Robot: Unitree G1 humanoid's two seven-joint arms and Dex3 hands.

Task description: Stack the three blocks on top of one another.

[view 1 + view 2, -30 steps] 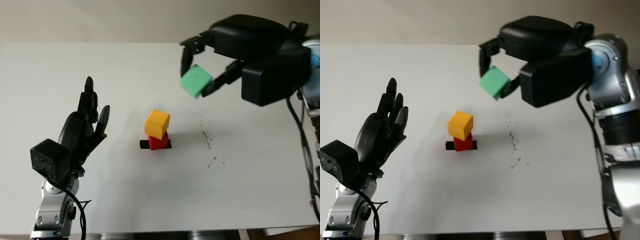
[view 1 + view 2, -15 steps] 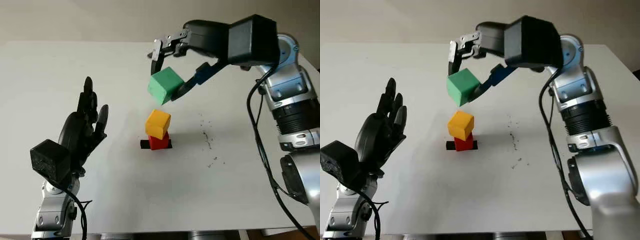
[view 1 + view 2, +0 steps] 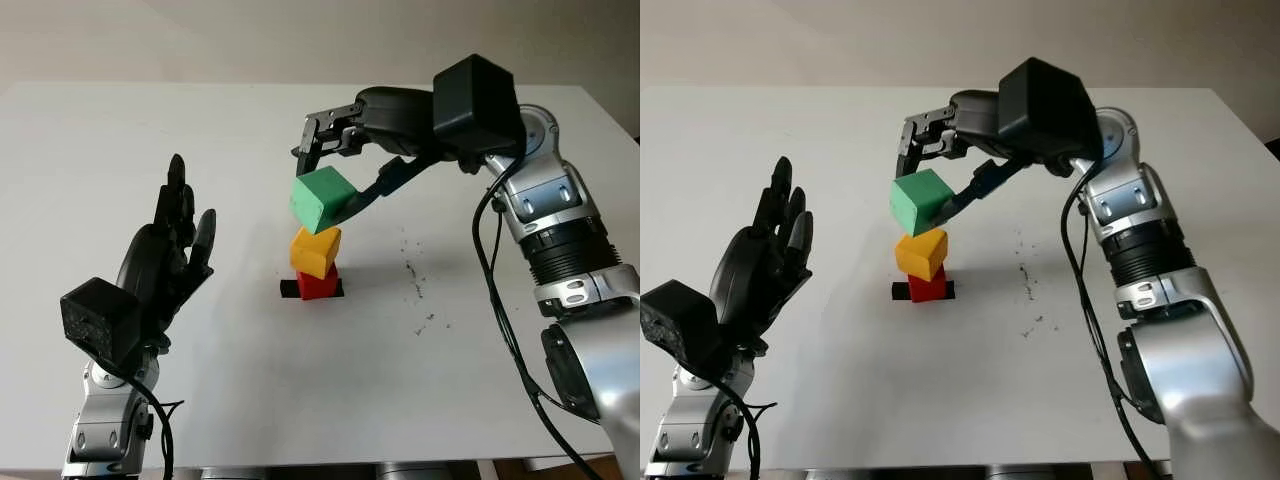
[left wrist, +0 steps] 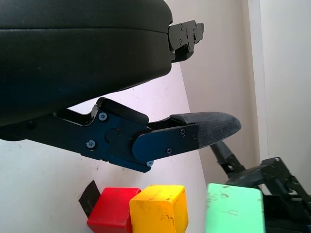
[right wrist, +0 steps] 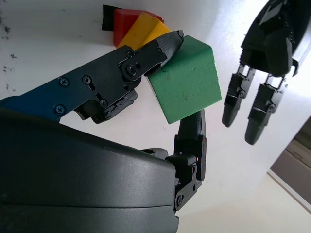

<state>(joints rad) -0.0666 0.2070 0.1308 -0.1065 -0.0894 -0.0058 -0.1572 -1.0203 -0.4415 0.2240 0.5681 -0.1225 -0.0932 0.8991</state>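
We observe the right hand (image 3: 335,170) pinching the green block (image 3: 322,200) just above the yellow block (image 3: 316,251), which sits on the red block (image 3: 318,285) at table (image 3: 300,390) centre. Left hand (image 3: 170,255), at 9 o'clock, is open, holding nothing.

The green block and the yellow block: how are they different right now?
The green block is up in the air, held in the right robot hand; the yellow block sits on the red block, touched by no hand. The green one looks a bit bigger than the yellow one. Both are plain cubes, and both sit turned at an angle.
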